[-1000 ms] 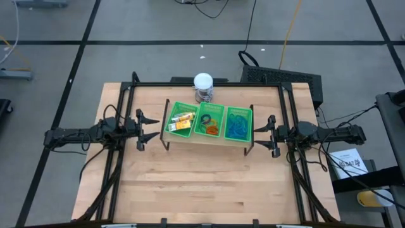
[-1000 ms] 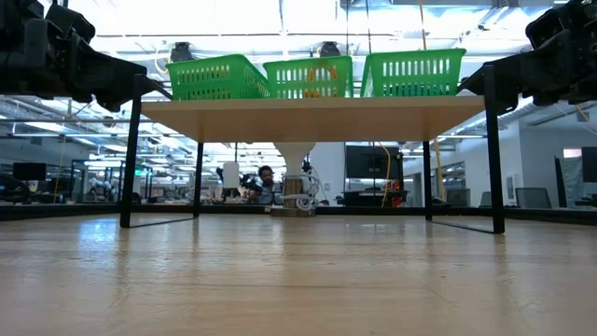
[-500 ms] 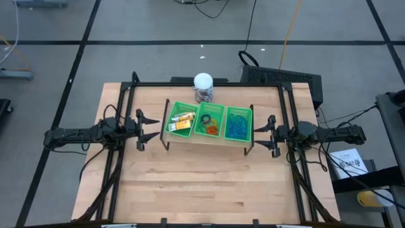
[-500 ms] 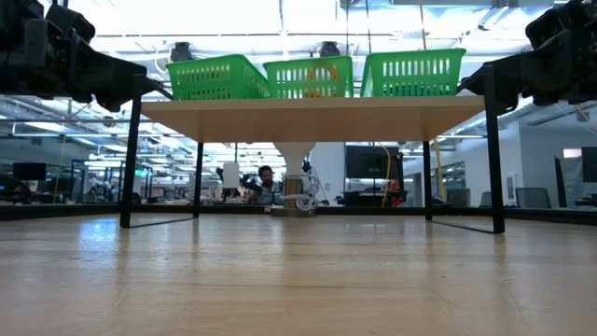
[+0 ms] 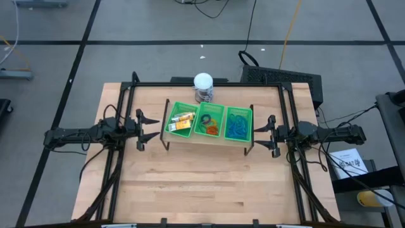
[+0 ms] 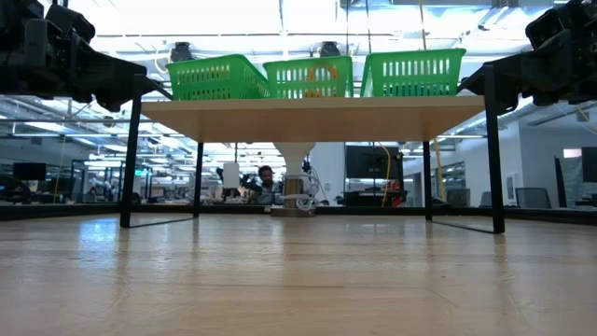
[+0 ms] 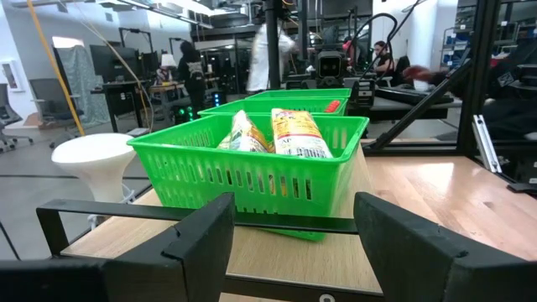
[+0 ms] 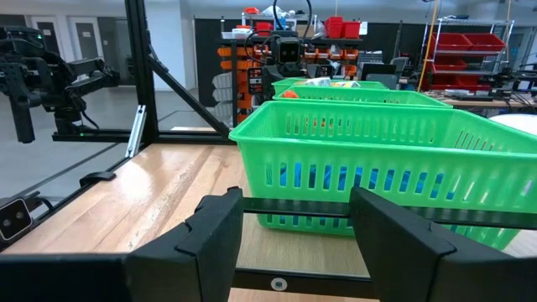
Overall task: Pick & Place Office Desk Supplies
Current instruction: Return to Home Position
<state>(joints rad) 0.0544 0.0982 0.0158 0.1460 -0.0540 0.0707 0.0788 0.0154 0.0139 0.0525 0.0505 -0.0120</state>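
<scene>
Now left claw (image 5: 147, 128) and right claw (image 5: 261, 134), both released, flank the shelf (image 5: 209, 139); supplies (image 5: 237, 125) lie between, equally near.

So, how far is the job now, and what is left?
It looks done: yellow boxes lie in the left bin, rings in the middle bin, blue loops in the right bin. In hand: nothing; the left gripper and right gripper are open beside the shelf. Left: no loose supplies show on the table.

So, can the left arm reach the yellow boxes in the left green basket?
Probably yes: the open left gripper faces the green slotted basket, the shelf's black end bar between; the yellow boxes need reaching over its rim.
</scene>
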